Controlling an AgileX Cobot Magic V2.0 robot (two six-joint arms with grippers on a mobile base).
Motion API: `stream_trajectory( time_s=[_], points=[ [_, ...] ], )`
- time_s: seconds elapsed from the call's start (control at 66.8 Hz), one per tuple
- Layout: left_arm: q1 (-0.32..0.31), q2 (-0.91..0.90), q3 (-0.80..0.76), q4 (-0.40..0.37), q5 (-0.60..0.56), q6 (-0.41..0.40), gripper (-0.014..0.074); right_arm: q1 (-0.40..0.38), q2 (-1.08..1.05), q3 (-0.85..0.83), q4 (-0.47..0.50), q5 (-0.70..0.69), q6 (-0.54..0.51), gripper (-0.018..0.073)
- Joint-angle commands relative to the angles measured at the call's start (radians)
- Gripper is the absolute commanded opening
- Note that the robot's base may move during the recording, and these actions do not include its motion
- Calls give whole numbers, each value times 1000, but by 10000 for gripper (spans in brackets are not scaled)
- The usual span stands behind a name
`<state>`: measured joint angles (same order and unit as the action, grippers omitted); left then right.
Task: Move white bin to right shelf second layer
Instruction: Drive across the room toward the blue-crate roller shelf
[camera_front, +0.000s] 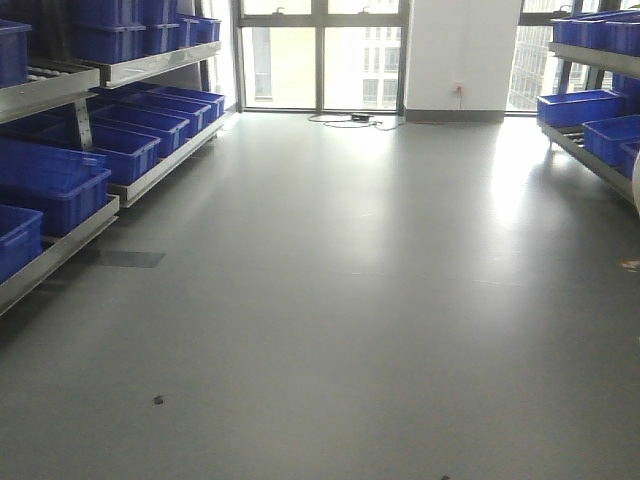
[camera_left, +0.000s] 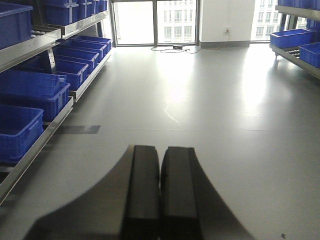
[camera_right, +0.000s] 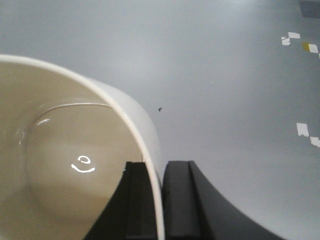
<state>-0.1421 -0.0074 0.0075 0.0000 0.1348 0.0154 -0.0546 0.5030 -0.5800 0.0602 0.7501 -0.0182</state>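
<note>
White bin (camera_right: 65, 150), clamped by its wall in your right pincer (camera_right: 161, 172), now needs carrying to the right shelf (camera_front: 595, 60), second layer.

White bin (camera_right: 65, 165) hanging in a grip, well apart from the right shelf second layer (camera_front: 592, 58).

The glossy cream-white tub is filling the left of the right wrist view, its open mouth facing the camera and its rounded, empty base showing inside. The right gripper (camera_right: 159, 169) is pinching its thin rim, one finger inside the wall and one outside, with grey floor beneath. The steel rack level is standing at the far right, carrying blue crates (camera_front: 598, 32).
</note>
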Motion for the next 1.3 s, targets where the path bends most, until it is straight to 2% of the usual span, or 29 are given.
stream_trajectory(
  time_s=[0.0,1.287],
  points=[
    [-4,-15,37,0,-87,-3,85,-7,2,-30,9,-91,-3,41],
    [-4,-15,37,0,-87,-3,85,-7,2,-30,9,-91,-3,41]
  ],
)
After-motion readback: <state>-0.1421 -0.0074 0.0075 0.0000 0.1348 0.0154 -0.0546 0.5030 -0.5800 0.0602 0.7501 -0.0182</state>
